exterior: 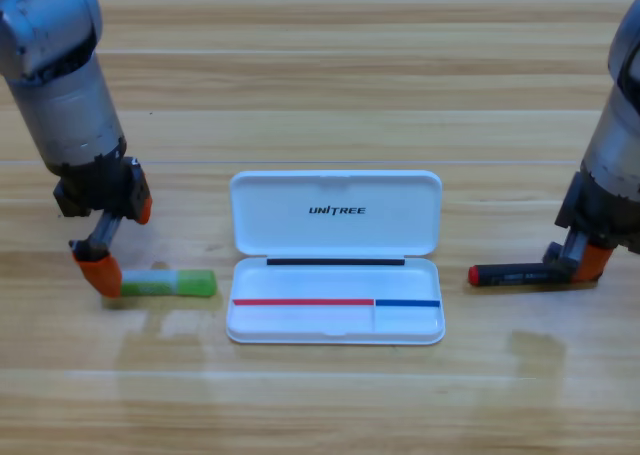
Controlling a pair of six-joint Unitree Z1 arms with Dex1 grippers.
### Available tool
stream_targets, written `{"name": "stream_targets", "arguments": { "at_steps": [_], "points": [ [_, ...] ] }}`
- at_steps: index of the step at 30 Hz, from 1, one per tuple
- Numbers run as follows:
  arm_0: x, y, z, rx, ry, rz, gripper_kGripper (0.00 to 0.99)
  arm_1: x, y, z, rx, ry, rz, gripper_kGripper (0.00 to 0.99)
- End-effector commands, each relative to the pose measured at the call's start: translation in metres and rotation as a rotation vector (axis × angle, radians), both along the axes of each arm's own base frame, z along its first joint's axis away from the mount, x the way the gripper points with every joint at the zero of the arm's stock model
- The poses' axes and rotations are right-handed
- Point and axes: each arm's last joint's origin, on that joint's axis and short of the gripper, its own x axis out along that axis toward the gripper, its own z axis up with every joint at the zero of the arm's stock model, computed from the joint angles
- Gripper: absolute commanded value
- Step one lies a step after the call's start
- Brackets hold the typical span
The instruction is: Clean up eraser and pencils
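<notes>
The light green pencil (168, 283) lies flat on the table, left of the white case (336, 325). My left gripper (120, 243) stands open over its left end, the lower orange jaw touching that end and the upper jaw well above it. The black pencil (510, 274), with a red tip showing at its left, lies to the right of the case. My right gripper (578, 262) is over the pencil's right end and hides it. The eraser is out of view.
The white case lies open in the middle of the table, its lid (336, 213) folded back away from the tray. Both arms come down steeply from the upper corners on either side of it.
</notes>
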Motion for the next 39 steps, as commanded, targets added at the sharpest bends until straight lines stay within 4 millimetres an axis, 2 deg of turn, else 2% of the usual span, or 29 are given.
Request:
{"name": "stream_targets", "arguments": {
  "at_steps": [1, 9, 15, 24, 32, 36, 38, 39],
  "points": [
    [0.008, 0.003, -0.023, -0.002, 0.041, 0.071, 0.986, -0.026, 0.032, 0.005, 0.066, 0.080, 0.262, 0.000],
    [0.003, -0.007, -0.031, -0.047, 0.029, 0.120, 0.986, -0.014, 0.073, -0.007, 0.080, 0.116, 0.481, 0.000],
    [-0.004, -0.008, -0.040, -0.043, 0.033, 0.128, 0.946, -0.004, 0.095, -0.016, 0.044, 0.151, 0.555, 0.000],
    [-0.013, -0.007, -0.045, -0.052, 0.020, 0.116, 0.891, 0.009, 0.117, -0.035, 0.035, 0.155, 0.569, 0.000],
    [-0.019, -0.005, -0.055, -0.060, 0.025, 0.122, 0.830, 0.017, 0.127, -0.049, 0.026, 0.160, 0.568, 0.000],
    [-0.022, -0.005, -0.061, -0.062, 0.044, 0.107, 0.638, 0.016, 0.125, -0.051, 0.021, 0.173, 0.567, 0.000],
    [-0.023, -0.004, -0.065, -0.066, 0.061, 0.091, 0.434, 0.015, 0.124, -0.051, 0.014, 0.182, 0.566, 0.000],
    [-0.024, -0.005, -0.065, -0.070, 0.067, 0.088, 0.298, 0.014, 0.124, -0.051, 0.011, 0.187, 0.566, 0.000]
  ]
}}
